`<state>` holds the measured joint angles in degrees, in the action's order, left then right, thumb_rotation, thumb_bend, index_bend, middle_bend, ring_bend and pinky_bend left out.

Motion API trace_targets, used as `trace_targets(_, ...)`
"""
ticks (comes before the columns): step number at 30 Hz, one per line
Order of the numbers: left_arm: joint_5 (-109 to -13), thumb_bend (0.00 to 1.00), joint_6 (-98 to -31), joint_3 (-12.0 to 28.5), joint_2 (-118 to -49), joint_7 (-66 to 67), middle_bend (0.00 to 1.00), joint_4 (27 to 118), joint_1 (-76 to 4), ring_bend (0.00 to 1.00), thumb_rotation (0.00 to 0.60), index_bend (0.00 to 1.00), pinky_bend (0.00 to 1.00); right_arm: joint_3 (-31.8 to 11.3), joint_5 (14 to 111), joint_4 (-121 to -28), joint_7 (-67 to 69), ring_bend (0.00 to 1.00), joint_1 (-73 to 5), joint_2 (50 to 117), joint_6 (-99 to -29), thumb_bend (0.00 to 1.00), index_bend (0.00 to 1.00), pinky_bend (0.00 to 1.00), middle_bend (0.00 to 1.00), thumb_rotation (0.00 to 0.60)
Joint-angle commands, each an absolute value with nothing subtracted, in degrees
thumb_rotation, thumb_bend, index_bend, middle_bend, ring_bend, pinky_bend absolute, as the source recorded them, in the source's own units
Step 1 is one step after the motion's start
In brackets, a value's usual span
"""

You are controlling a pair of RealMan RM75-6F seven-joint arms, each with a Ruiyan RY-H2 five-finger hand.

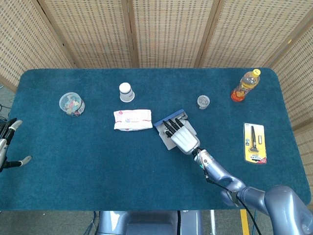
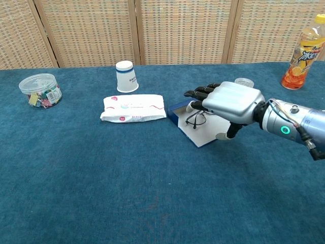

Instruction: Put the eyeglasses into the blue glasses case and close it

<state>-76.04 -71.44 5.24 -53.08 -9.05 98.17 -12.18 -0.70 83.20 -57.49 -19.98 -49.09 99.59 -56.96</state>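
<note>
Right hand (image 2: 228, 101) palm down over the open blue glasses case (image 2: 203, 136), fingers spread and extended toward the case's blue back wall, thumb hanging down near the case's right front edge. Nothing held as far as either view shows; can't tell whether the fingertips (image 2: 195, 93) touch anything. Same hand in head view (image 1: 182, 137), covering most of the case (image 1: 166, 138).

Eyeglasses (image 2: 195, 119) lie inside the case on its pale lining, one lens visible under the fingertips, the rest hidden by the palm. Case is open, lid flat on the table.

Left hand (image 1: 7, 144) at the far left table edge in head view only, fingers apart, holding nothing, well away from everything.

Outward from the case:
- White soft pack of wipes (image 2: 133, 108) just left of the case, pink print on it, text too small to read.
- White paper cup (image 2: 126, 76) upside down behind the pack, blue band near its upturned base.
- Clear lidded tub (image 2: 40, 89) far left, full of small multicoloured bits, look like clips.
- Small clear round container (image 1: 203, 101) behind the hand, contents unclear.
- Orange drink bottle (image 1: 245, 85) at back right, yellow cap, label lettering not legible.
- Yellow blister card (image 1: 255, 142) at right edge, dark pen-like tool in it, print unreadable.

All on the blue cloth-covered table (image 1: 98, 166).
</note>
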Motion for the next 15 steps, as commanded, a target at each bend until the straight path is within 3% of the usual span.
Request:
trace_targets(1,-76.1,0.12,-71.5,5.2,-53.1,-9.0,0.00,98.2,-12.2,0.00,0.600,0.00,0.00,-0.8,83.7,-57.0,-19.7,0.00,-48.8,99.4,-56.9,0.34,0.18,0.13,0.00,0.600)
trace_targets(15,-76.2,0.12,-71.4,5.1,-53.1,-8.6,0.00,98.3,-12.2,0.00,0.600,0.00,0.00,-0.5,85.1,-52.8,-17.0,0.00,-47.0,100.5,-56.2,0.34,0.20,0.13,0.00,0.600)
